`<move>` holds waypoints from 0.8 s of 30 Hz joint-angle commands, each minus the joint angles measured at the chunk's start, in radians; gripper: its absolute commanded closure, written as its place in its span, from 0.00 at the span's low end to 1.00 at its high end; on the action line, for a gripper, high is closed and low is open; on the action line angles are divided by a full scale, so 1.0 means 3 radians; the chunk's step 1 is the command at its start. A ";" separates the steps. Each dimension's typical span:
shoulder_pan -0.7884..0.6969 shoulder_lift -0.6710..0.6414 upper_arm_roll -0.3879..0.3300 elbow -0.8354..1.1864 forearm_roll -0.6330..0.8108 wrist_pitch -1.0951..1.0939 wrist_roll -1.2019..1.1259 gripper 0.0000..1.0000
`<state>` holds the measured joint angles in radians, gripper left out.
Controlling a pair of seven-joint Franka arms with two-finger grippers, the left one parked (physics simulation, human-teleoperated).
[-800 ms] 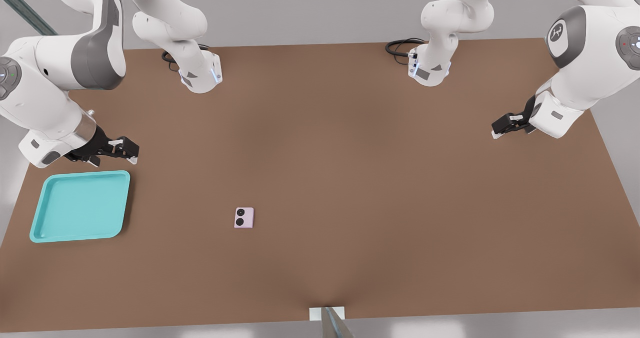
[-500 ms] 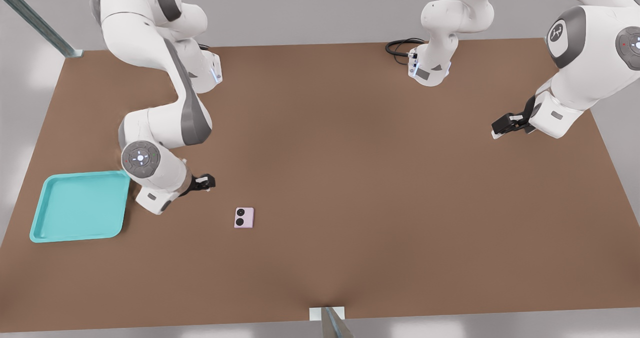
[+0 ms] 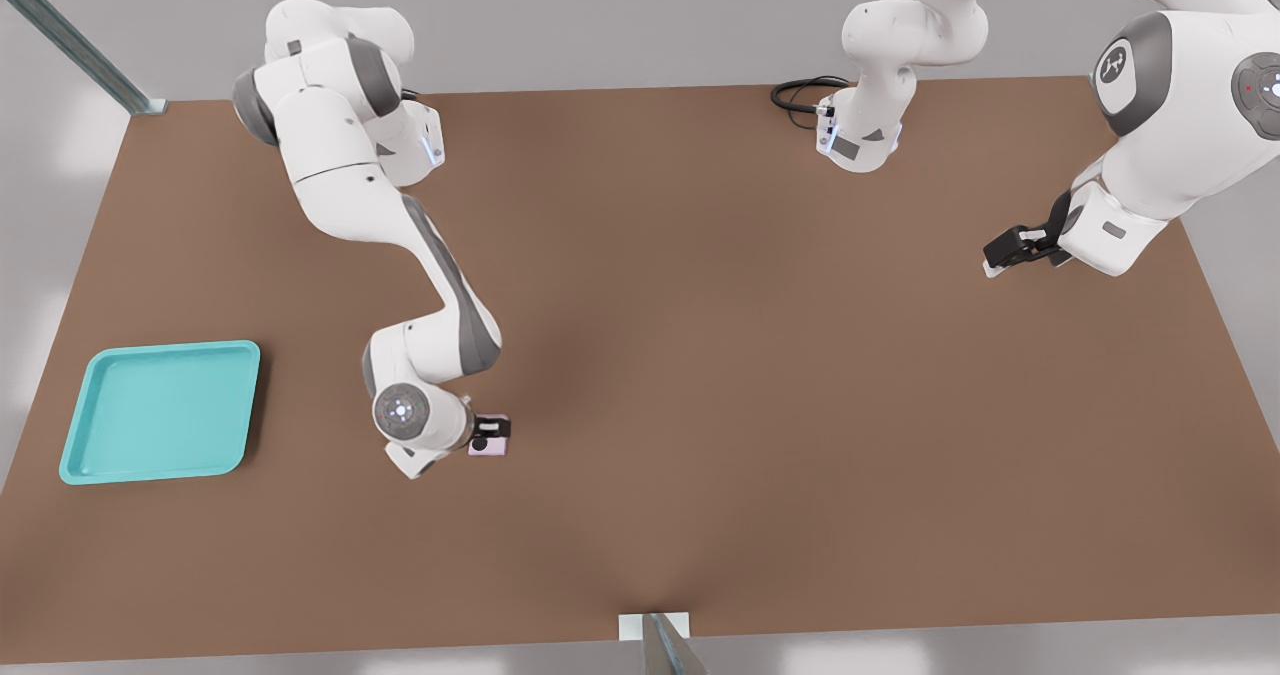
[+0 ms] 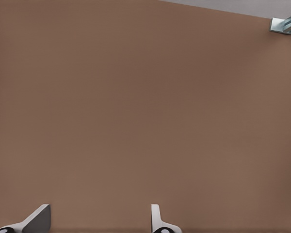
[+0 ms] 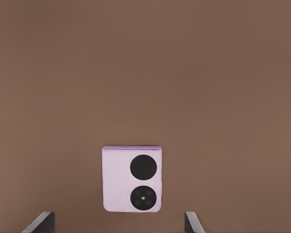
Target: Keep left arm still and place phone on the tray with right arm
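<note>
The pale lilac phone [image 3: 497,449] with two black lenses lies flat on the brown table, left of centre in the front view. My gripper [image 3: 491,425] hangs directly over it and covers its upper part. In the right wrist view the phone [image 5: 132,179] lies between my spread fingertips [image 5: 42,221], and the gripper [image 5: 117,224] is open, touching nothing. The turquoise tray [image 3: 160,415] sits empty at the front view's far left, well apart from the phone.
The parked arm's gripper [image 3: 1015,248] hovers at the front view's right. Both arm bases stand at the table's far edge, with a black cable [image 3: 800,90] by one. A metal strut [image 3: 70,40] crosses the far left corner. A white bracket [image 3: 655,625] sits at the near edge.
My arm swung from beside the tray toward the front view's right and came down over the phone. Phone and tray have not moved.
</note>
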<state>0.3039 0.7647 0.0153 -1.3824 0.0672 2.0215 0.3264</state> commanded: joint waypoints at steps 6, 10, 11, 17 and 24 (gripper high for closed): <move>0.0020 0.0089 0.0000 -0.0209 0.0026 0.0482 0.0727 0.00; 0.0005 0.0135 0.0000 -0.0357 0.0026 0.0712 0.0722 0.00; 0.0005 0.0135 0.0000 -0.0357 0.0026 0.0722 0.0717 0.00; 0.0020 0.0161 0.0000 -0.0408 0.0006 0.0799 0.0671 0.00; 0.0035 0.0186 0.0000 -0.0459 -0.0020 0.0850 0.0512 0.00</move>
<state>0.3135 0.8220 0.0153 -1.5203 0.0616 2.2591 0.4666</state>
